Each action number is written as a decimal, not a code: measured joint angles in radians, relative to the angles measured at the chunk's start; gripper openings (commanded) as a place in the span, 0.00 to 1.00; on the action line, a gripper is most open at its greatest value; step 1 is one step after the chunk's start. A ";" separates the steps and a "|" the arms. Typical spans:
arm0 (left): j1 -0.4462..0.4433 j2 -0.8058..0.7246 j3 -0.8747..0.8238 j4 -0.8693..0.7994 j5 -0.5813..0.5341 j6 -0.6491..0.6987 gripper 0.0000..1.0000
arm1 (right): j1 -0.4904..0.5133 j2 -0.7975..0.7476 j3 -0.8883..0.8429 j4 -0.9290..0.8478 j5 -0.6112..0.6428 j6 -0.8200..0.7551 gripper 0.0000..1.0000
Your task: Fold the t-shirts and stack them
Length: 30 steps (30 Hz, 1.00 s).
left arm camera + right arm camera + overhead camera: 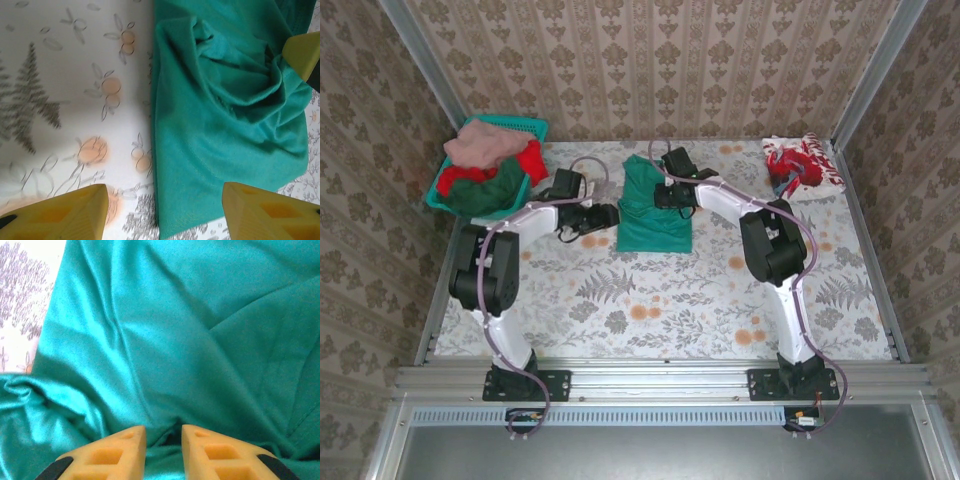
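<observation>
Five shirts are in sight. At far left, a teal mesh basket holds three: a salmon-pink shirt, a red shirt and a dark green shirt. The left gripper sits at the left edge of the teal-green t-shirt, mid-table on the floral tablecloth. Its wrist view shows its jaws spread wide, astride that hem. The right gripper overlaps the shirt's upper part. Its wrist view shows its jaws nearly together, holding nothing. A red-and-white patterned shirt lies far right.
</observation>
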 measured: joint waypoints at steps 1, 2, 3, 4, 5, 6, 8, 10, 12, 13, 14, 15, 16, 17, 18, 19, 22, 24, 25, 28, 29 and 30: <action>-0.006 0.019 0.023 -0.001 0.001 0.009 0.59 | -0.005 0.003 0.004 0.005 0.006 0.010 0.28; -0.012 0.035 0.043 -0.002 0.003 0.019 0.58 | -0.010 0.010 0.013 0.005 0.013 0.014 0.27; -0.020 0.056 0.071 -0.008 0.010 0.032 0.56 | -0.015 0.019 0.025 0.007 0.017 0.022 0.27; -0.030 0.079 0.101 -0.014 0.016 0.045 0.55 | -0.021 0.028 0.034 0.013 0.019 0.032 0.27; -0.040 0.104 0.133 -0.022 0.024 0.059 0.54 | -0.026 0.032 0.036 0.019 0.019 0.037 0.27; -0.054 0.132 0.167 -0.030 0.031 0.073 0.54 | -0.031 0.035 0.037 0.023 0.020 0.040 0.27; -0.079 0.185 0.228 -0.046 0.045 0.095 0.54 | -0.040 0.036 0.034 0.024 0.019 0.046 0.27; -0.103 0.237 0.283 -0.057 0.060 0.109 0.53 | -0.050 0.032 0.021 0.044 0.019 0.051 0.27; -0.119 0.278 0.329 -0.076 0.069 0.116 0.49 | -0.058 0.016 -0.014 0.060 0.019 0.053 0.28; -0.122 0.297 0.357 -0.092 0.072 0.121 0.48 | -0.063 -0.002 -0.043 0.069 0.019 0.051 0.29; -0.122 0.314 0.382 -0.105 0.073 0.121 0.48 | -0.064 -0.021 -0.071 0.075 0.019 0.051 0.29; -0.121 0.330 0.412 -0.117 0.072 0.121 0.48 | -0.067 -0.045 -0.100 0.077 0.018 0.048 0.30; -0.117 0.345 0.444 -0.131 0.071 0.122 0.45 | -0.069 -0.074 -0.131 0.083 0.018 0.043 0.31; -0.115 0.358 0.471 -0.141 0.072 0.122 0.43 | -0.071 -0.101 -0.160 0.092 0.018 0.041 0.31; -0.113 0.373 0.506 -0.151 0.072 0.123 0.41 | -0.072 -0.137 -0.193 0.101 0.018 0.038 0.33; -0.111 0.389 0.543 -0.159 0.074 0.123 0.39 | -0.072 -0.172 -0.224 0.110 0.019 0.035 0.34; -0.106 0.433 0.619 -0.159 0.081 0.115 0.38 | -0.072 -0.284 -0.328 0.147 0.023 0.035 0.35; -0.101 0.461 0.649 -0.155 0.085 0.107 0.38 | -0.072 -0.346 -0.393 0.171 0.023 0.036 0.35; -0.100 0.475 0.657 -0.154 0.085 0.096 0.38 | -0.072 -0.374 -0.428 0.186 0.022 0.039 0.35; -0.087 0.509 0.664 -0.152 0.084 0.070 0.38 | -0.064 -0.409 -0.507 0.232 0.001 0.054 0.33; -0.080 0.519 0.665 -0.152 0.082 0.062 0.39 | -0.057 -0.405 -0.515 0.235 -0.010 0.057 0.33; -0.074 0.523 0.667 -0.151 0.089 0.055 0.39 | -0.046 -0.393 -0.517 0.235 -0.018 0.059 0.33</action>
